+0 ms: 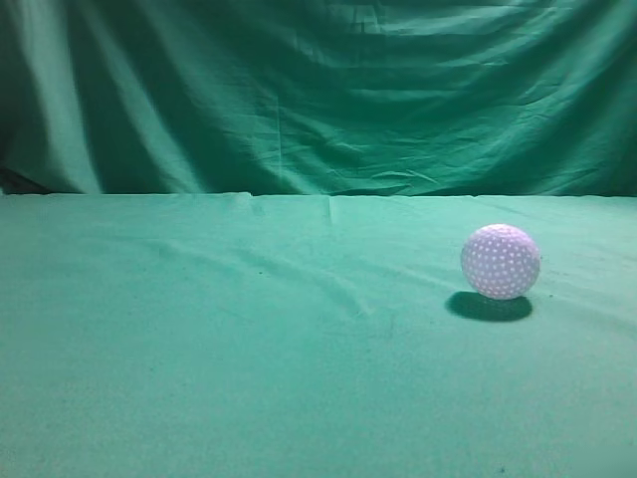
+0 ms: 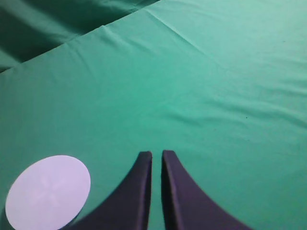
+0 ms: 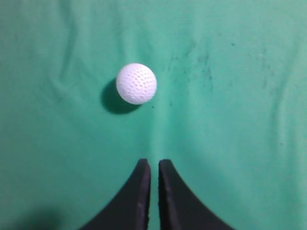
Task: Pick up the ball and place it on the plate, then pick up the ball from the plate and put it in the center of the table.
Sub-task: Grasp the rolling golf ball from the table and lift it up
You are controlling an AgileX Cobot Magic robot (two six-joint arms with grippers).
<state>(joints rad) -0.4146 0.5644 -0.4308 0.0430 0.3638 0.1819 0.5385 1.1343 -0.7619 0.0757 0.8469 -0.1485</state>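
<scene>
One ball (image 1: pixel 501 261) rests on the green surface (image 1: pixel 199 339) in the exterior view, out toward three o'clock from the middle, with its dark shadow on the cloth just below it. It is white and dimpled all over, and nothing touches it. Behind the surface hangs a folded green backdrop (image 1: pixel 299 90). Neither arm shows in this view.

From the right wrist view, the ball (image 3: pixel 136 83) lies at about eleven o'clock from the right claw (image 3: pixel 154 165), apart from it, with bare cloth between. The two dark fingers of that claw stand almost together, only a thin slit between their tips, and they hold nothing.

From the left wrist view, the left claw (image 2: pixel 157 155) is likewise drawn closed to a narrow gap and is empty. A flat white round plate (image 2: pixel 48 192) lies on the surface (image 2: pixel 201 86) at about eight o'clock from the claw's tips, near the left finger (image 2: pixel 136 187) but with nothing resting on it. The surface's far edge runs across the top left corner, at about ten o'clock.
</scene>
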